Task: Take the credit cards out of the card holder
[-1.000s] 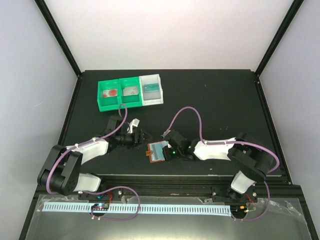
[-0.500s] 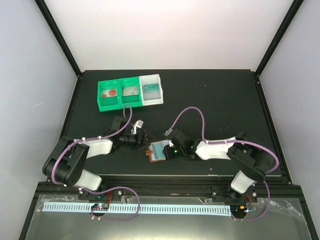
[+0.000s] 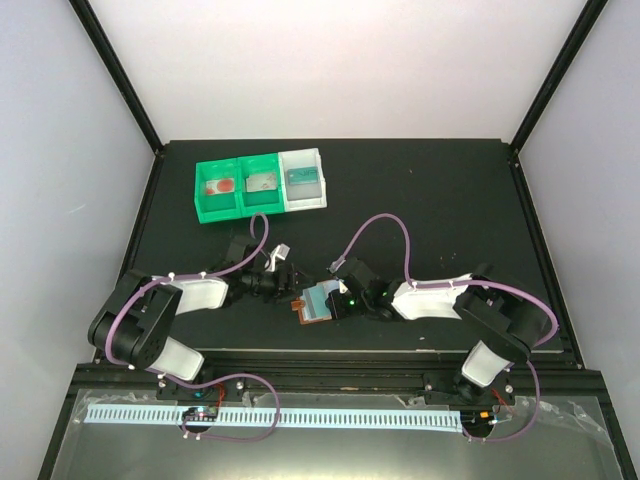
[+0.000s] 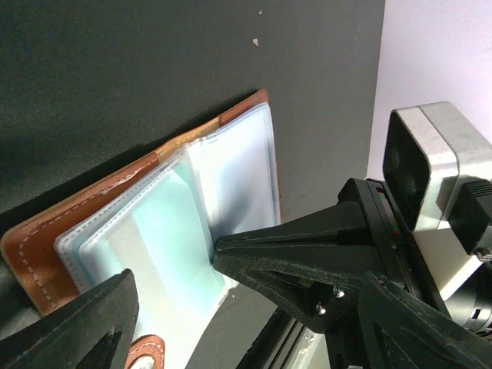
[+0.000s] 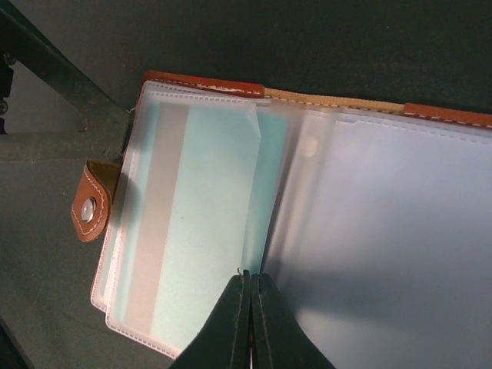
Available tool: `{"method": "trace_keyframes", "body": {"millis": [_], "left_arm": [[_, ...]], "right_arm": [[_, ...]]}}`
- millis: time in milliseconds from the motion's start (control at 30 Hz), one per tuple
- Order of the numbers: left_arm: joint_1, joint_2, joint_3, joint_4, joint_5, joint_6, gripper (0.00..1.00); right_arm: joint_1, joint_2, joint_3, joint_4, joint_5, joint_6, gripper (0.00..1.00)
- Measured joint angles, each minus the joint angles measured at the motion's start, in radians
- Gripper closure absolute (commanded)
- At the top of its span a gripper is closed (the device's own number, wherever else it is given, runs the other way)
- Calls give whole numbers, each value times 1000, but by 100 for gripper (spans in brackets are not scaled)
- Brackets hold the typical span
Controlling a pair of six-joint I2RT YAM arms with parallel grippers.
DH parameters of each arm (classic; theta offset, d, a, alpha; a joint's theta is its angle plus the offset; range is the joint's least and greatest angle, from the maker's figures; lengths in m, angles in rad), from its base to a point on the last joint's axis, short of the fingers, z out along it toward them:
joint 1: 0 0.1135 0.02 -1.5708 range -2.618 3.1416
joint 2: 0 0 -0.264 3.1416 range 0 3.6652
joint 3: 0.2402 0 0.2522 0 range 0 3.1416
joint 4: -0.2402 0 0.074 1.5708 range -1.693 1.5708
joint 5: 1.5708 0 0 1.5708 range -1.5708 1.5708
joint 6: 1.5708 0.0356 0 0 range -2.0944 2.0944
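Your clenched right gripper (image 5: 249,307) is pressing its tips onto the open card holder (image 3: 313,303) near the table's (image 3: 450,200) front edge, a blue card (image 5: 207,223) sitting inside. Your left gripper (image 3: 287,282) is hovering released beside it. Bins (image 3: 225,212) are standing far behind.

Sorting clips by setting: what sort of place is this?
Probably a robot test cell, not a home: a matte black tabletop boxed in by plain white panels on black frame struts, with small green and white plastic sorting bins at the back.
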Motion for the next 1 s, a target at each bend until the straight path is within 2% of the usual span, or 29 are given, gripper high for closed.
{"method": "trace_keyframes", "body": {"millis": [300, 1000], "left_arm": [[-5, -5, 0, -58, -34, 20, 19], [-16, -2, 0, -59, -50, 20, 19]], "right_arm": [[0, 0, 0, 0, 0, 0, 99], [0, 0, 0, 0, 0, 0, 99]]}}
